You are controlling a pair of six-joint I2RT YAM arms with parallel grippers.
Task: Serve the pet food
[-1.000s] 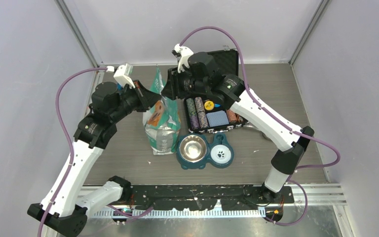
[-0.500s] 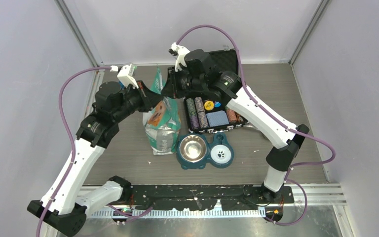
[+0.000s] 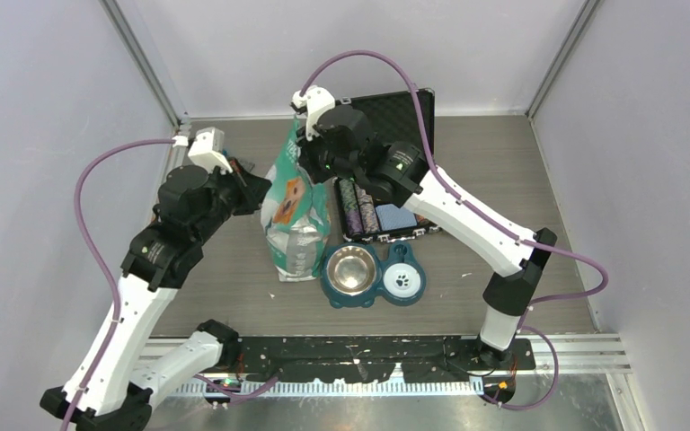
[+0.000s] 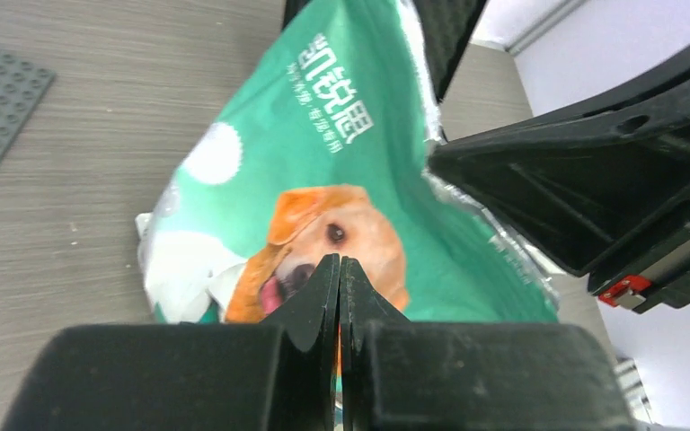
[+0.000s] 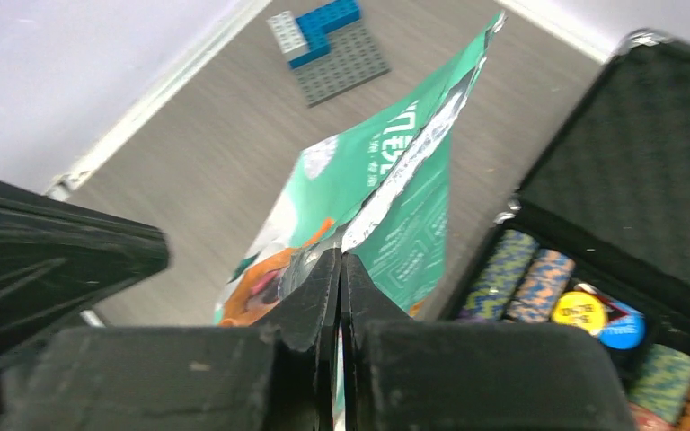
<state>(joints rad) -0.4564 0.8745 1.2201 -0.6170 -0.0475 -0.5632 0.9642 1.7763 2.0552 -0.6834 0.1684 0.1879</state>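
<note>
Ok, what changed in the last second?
The right gripper closed on the bag at its top edge as its arm swung left. The left gripper, shut but empty, drew back left, clear of the bag. Double bowl and chip case stayed put.

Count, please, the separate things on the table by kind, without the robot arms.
pet food bag: 1
bowls: 2 (steel bowl, white paw-print bowl)
poker chip case: 1
grey brick baseplate: 1
Total: 5
</note>
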